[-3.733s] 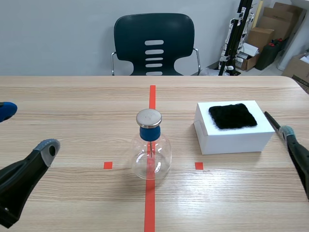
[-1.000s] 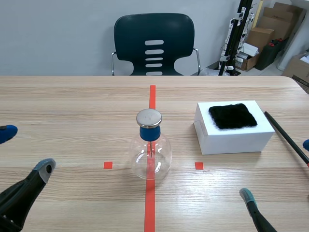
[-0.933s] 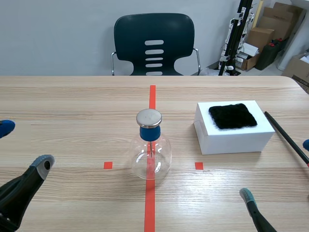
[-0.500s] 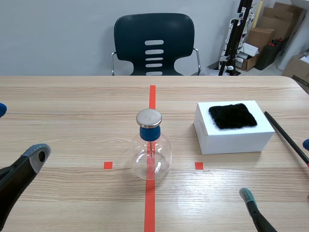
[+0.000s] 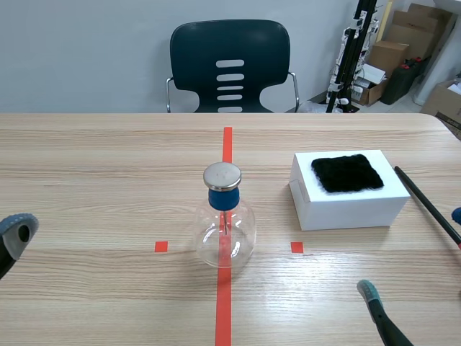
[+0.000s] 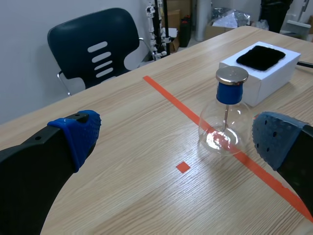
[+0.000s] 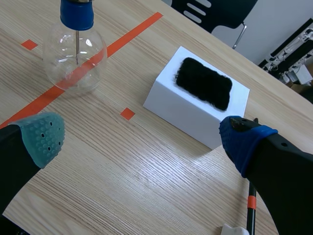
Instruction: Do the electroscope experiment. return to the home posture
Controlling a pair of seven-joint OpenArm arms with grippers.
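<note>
**A:** Scene view?
**B:** The electroscope (image 5: 225, 229) stands on the centre tape line, nothing touching it. The black rod (image 5: 425, 204) lies just beside the white box (image 5: 349, 200).
**A:** Left wrist?
**B:** The left gripper (image 6: 177, 139) is spread wide and empty, with the electroscope well ahead of it.
**A:** Right wrist?
**B:** The right gripper (image 7: 143, 139) is likewise spread and empty, near the box. I'd judge the homing step is in hand; the next move only calls for keeping clear of the glass

The light wooden desk (image 5: 108, 158) carries three things. A round glass flask (image 5: 225, 234) with a blue neck and a metal cap stands upright on the orange-red tape line at the middle. A white box (image 5: 349, 209) sits to its right, apart from it. A thin black rod (image 5: 425, 204) lies just beyond the box, near the desk's right edge.
</note>
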